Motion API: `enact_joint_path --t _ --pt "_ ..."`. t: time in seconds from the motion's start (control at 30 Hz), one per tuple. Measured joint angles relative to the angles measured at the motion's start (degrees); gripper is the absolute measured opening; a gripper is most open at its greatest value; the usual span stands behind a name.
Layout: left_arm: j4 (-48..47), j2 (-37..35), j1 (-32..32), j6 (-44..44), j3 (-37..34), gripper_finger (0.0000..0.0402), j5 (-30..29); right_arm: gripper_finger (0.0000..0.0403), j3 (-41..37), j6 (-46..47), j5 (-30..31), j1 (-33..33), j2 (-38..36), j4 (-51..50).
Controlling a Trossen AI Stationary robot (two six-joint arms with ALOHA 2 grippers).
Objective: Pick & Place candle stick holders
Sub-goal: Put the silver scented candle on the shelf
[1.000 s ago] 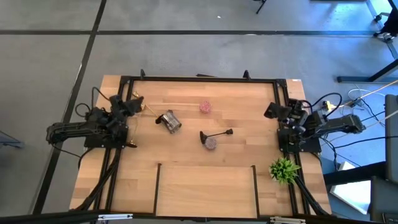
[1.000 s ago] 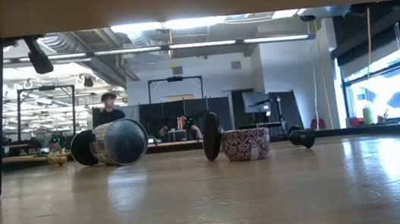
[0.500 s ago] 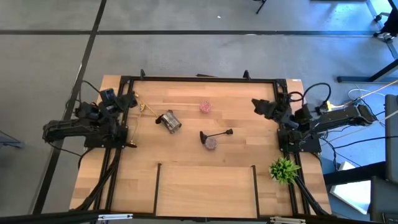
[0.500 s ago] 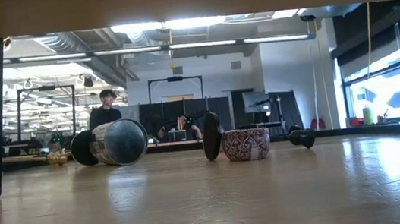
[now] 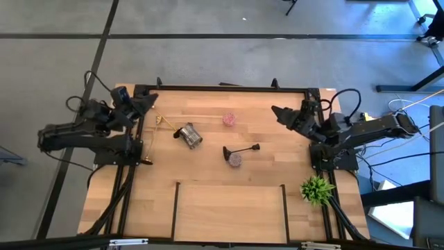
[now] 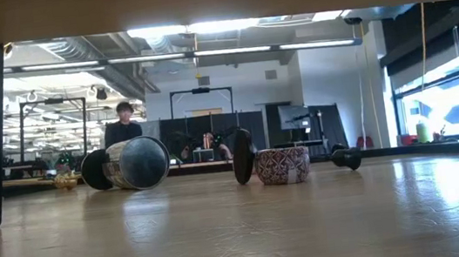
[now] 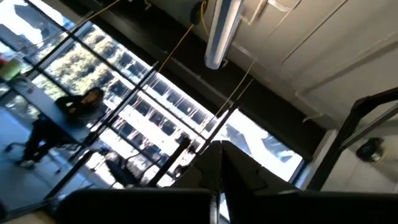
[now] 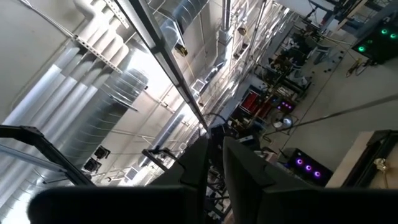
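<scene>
Several candle stick holders lie on the wooden table. A shiny silver round one (image 5: 188,135) (image 6: 133,163) lies on its side left of centre. A small pink one (image 5: 229,119) stands farther back. A black one with a thin stem (image 5: 243,149) (image 6: 242,155) lies on its side against a mauve glittery one (image 5: 235,160) (image 6: 283,165). A small gold one (image 5: 161,120) (image 6: 65,178) lies at the far left. My left gripper (image 5: 148,102) (image 7: 219,180) is shut and raised over the far left corner, holding nothing. My right gripper (image 5: 277,111) (image 8: 214,162) is raised at the far right, its fingers a narrow gap apart and holding nothing.
A green spiky plant (image 5: 316,189) stands at the near right corner. A black frame (image 5: 222,88) runs around the table's edges. A raised wooden shelf with black side supports stands at the near middle. A person (image 6: 124,124) is in the room beyond the table.
Both arms have lifted from their low folded pose. My left gripper has risen and tipped upward at the far left corner. My right gripper has risen and gone toward the table's left and far edge. The holders have not moved.
</scene>
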Motion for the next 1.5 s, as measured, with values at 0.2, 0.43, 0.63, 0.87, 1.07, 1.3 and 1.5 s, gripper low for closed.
enact_joint_path --t 0.2,0.43,0.63,0.87,1.07,1.3,1.5 --pt "-13.82 4.92 0.0 3.45 7.3 0.0002 -1.13 0.0066 0.0 1.19 -0.36 0.0 2.54 -0.09" --pt "-25.54 8.53 0.03 8.99 15.37 0.0002 -7.37 0.0142 0.03 3.08 -0.55 0.16 4.78 0.09" --pt "-35.94 10.37 0.07 10.95 20.08 0.0002 -7.08 0.02 3.29 1.35 -3.9 0.4 7.36 -0.23" --pt "-47.98 14.63 3.08 8.81 23.47 0.0037 -5.99 0.0227 13.49 -2.8 -8.09 0.39 11.66 -14.19" --pt "-60.21 20.8 9.87 3.78 24.95 0.0101 0.81 0.0229 21.17 -2.53 -8.07 0.39 14.57 -29.85" --pt "-69.32 28.29 20.46 3.86 24.95 0.0122 11.6 0.0229 22.12 1.73 -8.06 0.16 16.1 -32.58" --pt "-71.99 34.76 31.68 10.13 24.95 0.0123 25.27 0.0229 22.12 6.58 -8.04 0.13 16.11 -39.39"
